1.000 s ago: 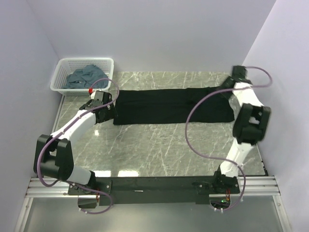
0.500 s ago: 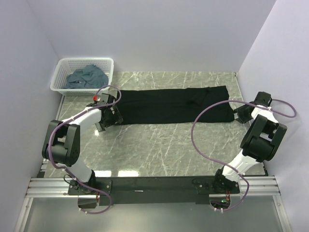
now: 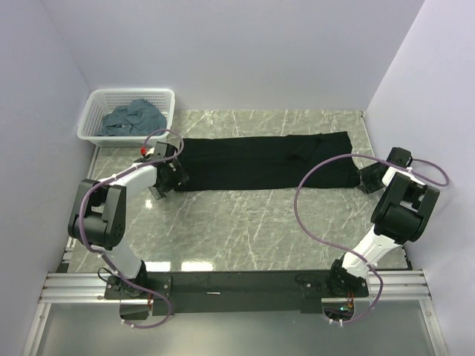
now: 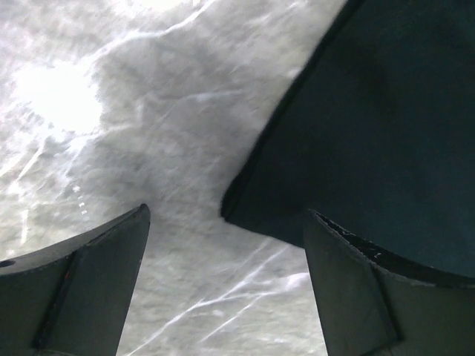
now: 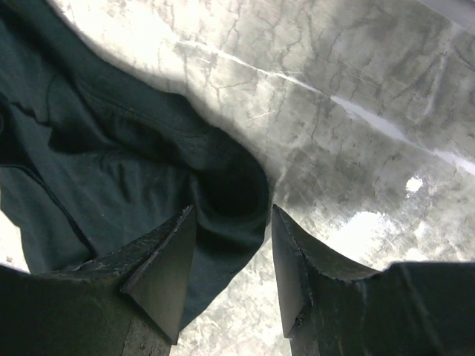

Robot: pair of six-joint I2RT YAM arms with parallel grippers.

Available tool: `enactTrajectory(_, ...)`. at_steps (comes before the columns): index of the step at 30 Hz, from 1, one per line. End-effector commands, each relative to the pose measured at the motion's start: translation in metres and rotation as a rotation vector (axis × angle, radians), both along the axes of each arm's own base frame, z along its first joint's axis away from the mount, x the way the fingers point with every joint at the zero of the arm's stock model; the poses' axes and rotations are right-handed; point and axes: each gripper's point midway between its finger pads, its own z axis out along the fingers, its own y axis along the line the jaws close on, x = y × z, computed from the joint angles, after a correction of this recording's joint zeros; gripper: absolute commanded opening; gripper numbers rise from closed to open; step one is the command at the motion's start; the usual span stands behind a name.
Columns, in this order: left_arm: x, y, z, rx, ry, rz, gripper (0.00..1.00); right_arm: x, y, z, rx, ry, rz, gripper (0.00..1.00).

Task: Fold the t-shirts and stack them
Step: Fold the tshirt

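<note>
Marble table [image 3: 245, 219], one black t-shirt [image 3: 260, 161], one basket [image 3: 133, 92]

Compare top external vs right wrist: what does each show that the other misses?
Top external only: the white basket holding blue-grey shirts, the left gripper at the black t-shirt's left end, and that shirt's full length as a long folded strip. Right wrist only: a close look at the right gripper, its open fingers framing a bunched, rounded fold at the shirt's edge. Both: the black t-shirt lying on the marble table.
</note>
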Motion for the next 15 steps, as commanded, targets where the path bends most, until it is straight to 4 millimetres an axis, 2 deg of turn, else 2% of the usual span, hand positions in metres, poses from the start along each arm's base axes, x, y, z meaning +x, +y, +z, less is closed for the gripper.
enactTrajectory(1, 0.019, -0.004, 0.005, -0.019, -0.045, 0.029, 0.89, 0.004, -0.009, -0.003, -0.007, -0.014, -0.025, 0.52)
enactTrajectory(3, 0.019, -0.004, 0.003, -0.017, -0.040, 0.030, 0.88, 0.002, -0.008, -0.008, -0.001, -0.001, -0.027, 0.52)
enactTrajectory(7, 0.017, -0.001, -0.005, 0.001, -0.020, 0.036, 0.77, -0.002, -0.008, -0.016, -0.003, 0.020, -0.043, 0.52)
enactTrajectory(9, 0.016, -0.001, -0.008, 0.003, -0.010, 0.037, 0.73, -0.005, -0.008, -0.022, -0.001, 0.035, -0.039, 0.48)
enactTrajectory(15, 0.010, 0.000, -0.020, 0.012, 0.028, 0.039, 0.42, -0.005, -0.008, -0.024, 0.001, 0.048, -0.045, 0.40)
